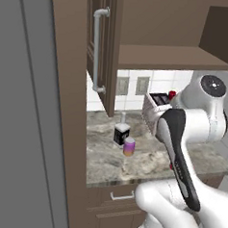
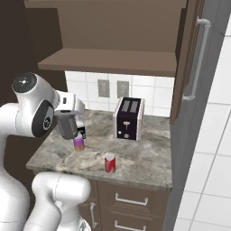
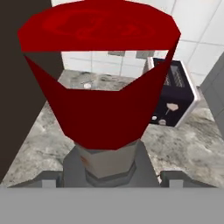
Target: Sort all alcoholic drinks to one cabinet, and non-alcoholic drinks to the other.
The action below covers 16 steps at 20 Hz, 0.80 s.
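The claw (image 3: 107,175) is closed on the red-capped bottle (image 3: 103,83), which rises straight up from between the fingers in the hand view: its grey glass neck sits at the bottom and the red cap looms large just in front of the camera. In the left base view a bit of that red cap (image 1: 172,95) peeks out beyond the arm, held up above the desk (image 1: 146,159) and close to the toaster (image 1: 157,102).

One bottle is in the claw, one more bottle stands on the desk, and two cans stand there too. Nearest the front edge of the desk is the red can (image 2: 109,163) with a silvery top, upright and alone, well apart from the others. Further back and to the left stands the purple can (image 2: 79,143) with its orange-yellow lower band, and just behind it, nearly touching, the square bottle (image 1: 121,132) with the black label and pale neck. The one toaster (image 2: 128,118), dark-fronted with two slots on top, stands further back toward the tiled wall (image 2: 149,92), which carries two outlets (image 2: 113,88).

Above the desk the upper cabinet (image 2: 113,61) stands with both doors swung open, one at each side, each bearing a pale bar handle (image 1: 97,49). I can see nothing on its shelf, and its surface is seen from above.
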Motion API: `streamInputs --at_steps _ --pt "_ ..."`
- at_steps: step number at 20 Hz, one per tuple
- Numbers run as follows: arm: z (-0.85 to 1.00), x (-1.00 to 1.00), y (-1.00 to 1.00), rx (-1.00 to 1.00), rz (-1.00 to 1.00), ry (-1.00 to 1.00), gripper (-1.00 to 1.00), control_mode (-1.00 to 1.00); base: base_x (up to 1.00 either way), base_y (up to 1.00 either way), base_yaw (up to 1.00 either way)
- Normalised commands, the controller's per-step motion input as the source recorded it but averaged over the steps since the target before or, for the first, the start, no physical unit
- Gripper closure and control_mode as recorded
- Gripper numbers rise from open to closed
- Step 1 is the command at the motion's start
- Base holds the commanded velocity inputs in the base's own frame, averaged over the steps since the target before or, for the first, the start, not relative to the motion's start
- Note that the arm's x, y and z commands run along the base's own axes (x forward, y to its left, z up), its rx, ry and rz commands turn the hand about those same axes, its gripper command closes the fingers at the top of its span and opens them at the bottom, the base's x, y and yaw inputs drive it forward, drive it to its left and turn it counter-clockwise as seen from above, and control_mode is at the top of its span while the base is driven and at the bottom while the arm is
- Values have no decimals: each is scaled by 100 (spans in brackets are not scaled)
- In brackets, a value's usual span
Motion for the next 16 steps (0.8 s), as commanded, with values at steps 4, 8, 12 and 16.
streamInputs --at_steps 4,8,12,16 --pt "100 -29 0 0 0 -22 100 -100 0 0 0" --pt "100 -26 0 3 0 -21 100 -100 0 0 0" --pt "99 -15 0 7 0 -21 100 -100 0 0 0" --pt "86 -1 1 5 0 -15 100 -100 0 0 0"
